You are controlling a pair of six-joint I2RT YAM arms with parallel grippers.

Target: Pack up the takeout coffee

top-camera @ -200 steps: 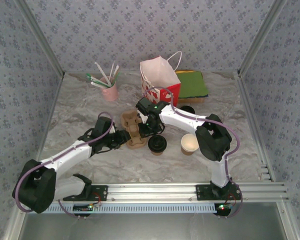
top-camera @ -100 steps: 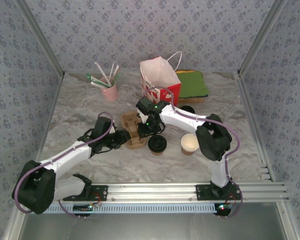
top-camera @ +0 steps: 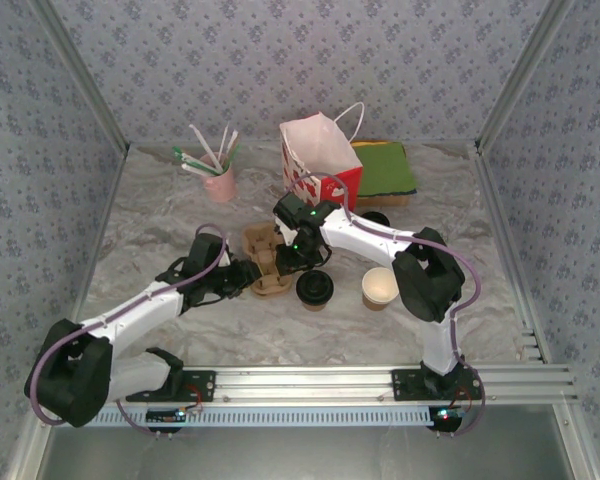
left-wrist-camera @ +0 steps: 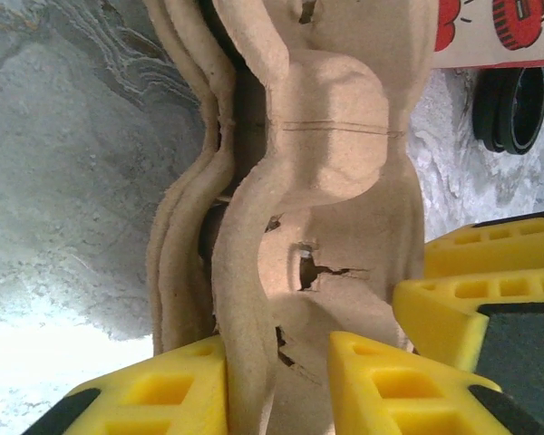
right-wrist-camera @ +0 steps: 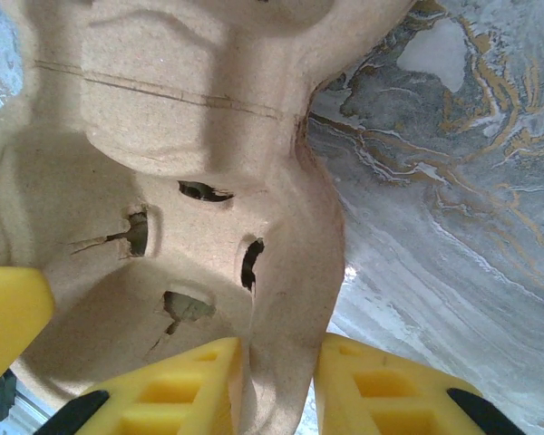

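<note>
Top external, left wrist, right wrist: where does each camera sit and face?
Top external: above and behind the bases, looking down on the table; both arms show.
Left wrist: on the left arm, looking along its yellow left fingers at the pulp cup carrier.
Right wrist: on the right arm, looking past the right fingers at the same carrier.
Shared: all three see the carrier.

The takeout coffee is a small brown paper cup with a round black plastic lid (top-camera: 314,288). It stands upright on the marbled grey counter (top-camera: 160,215), a little toward 6 o'clock from the counter's middle. The lid is on and sits level, covering the mouth. A moulded brown pulp cup carrier (top-camera: 263,262) lies just beside it at 10 o'clock. A lidless brown paper cup (top-camera: 380,288) stands near at 3 o'clock.
</note>
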